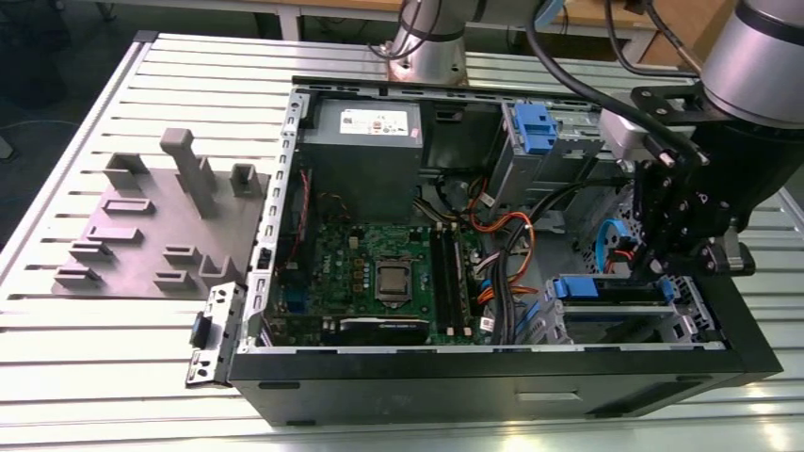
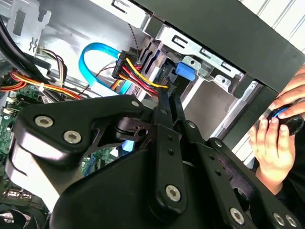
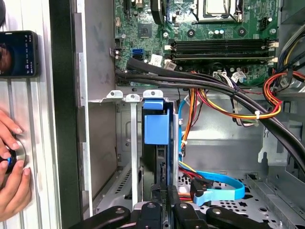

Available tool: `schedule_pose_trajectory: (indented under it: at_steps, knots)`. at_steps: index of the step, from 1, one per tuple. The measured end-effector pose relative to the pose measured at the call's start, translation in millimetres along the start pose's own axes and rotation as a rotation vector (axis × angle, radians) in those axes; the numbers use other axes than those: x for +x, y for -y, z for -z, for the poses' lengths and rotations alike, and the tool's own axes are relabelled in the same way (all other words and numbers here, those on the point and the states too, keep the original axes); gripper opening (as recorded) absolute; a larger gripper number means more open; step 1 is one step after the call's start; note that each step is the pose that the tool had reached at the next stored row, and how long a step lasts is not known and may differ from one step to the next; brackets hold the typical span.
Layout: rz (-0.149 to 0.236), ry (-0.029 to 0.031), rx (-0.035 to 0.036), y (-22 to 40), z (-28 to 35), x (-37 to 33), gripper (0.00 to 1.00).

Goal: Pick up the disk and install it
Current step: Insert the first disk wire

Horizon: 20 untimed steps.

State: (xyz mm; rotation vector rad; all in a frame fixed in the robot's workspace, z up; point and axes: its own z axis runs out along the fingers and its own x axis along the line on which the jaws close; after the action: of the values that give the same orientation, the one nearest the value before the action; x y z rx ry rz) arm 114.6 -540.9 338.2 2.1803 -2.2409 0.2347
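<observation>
The disk [image 3: 156, 121] stands edge-on in a slot of the grey metal drive cage [image 3: 131, 143], its blue bracket end pointing into the open computer case. My gripper [image 3: 165, 191] holds its near edge, fingers pressed close on either side. In the second wrist view the gripper [image 2: 167, 93] reaches toward the disk's blue tab [image 2: 185, 71] at the cage mouth. In the exterior view the gripper [image 1: 656, 273] hangs over the cage at the case's front corner on the exterior view's right, with the blue-framed disk [image 1: 609, 289] beneath it.
Black, orange, red and yellow cables [image 3: 228, 102] and a blue flat cable [image 3: 224, 183] run close beside the cage. The motherboard [image 1: 377, 264] fills the case's middle. A fixed blue handle [image 1: 534, 127] sits on the upper cage. A person's hand [image 3: 9, 167] rests outside the case wall, near a phone [image 3: 19, 53].
</observation>
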Motion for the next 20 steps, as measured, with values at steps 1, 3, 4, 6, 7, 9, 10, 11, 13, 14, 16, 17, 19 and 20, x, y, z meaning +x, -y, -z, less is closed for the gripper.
schedule_pose_trajectory:
  at_steps: [1,3,4,6,7,9,10,11,13,14,16,17,19,20]
  knots:
    - [0.000,0.0006,0.0009,-0.1,-0.5,-0.1,0.16]
    - [0.000,0.0010,0.0018,-0.4,-1.5,-0.1,0.16]
    - [0.000,0.0010,0.0021,-0.5,-1.9,-0.2,0.16]
    - [-0.001,0.0007,0.0022,-0.5,-2.1,-0.2,0.16]
    - [-0.002,0.0008,0.0021,-0.6,-2.4,-0.2,0.16]
    - [-0.002,0.0010,0.0021,-1.1,-2.7,-0.2,0.16]
    - [-0.002,0.0012,0.0021,-1.4,-2.8,-0.2,0.16]
    - [-0.002,0.0014,0.0021,-1.6,-2.9,-0.3,0.16]
    - [-0.002,0.0016,0.0021,-1.8,-3.4,-0.3,0.16]
    - [-0.002,0.0015,0.0021,-2.0,-4.9,-0.5,0.16]
    - [-0.002,0.0013,0.0022,-2.0,-5.4,-0.5,0.16]
    - [-0.002,0.0015,0.0022,-2.1,-5.7,-0.6,0.16]
    - [-0.002,0.0017,0.0022,-2.1,-6.0,-0.6,0.16]
    - [-0.002,0.0018,0.0021,-2.1,-6.1,-0.6,0.16]
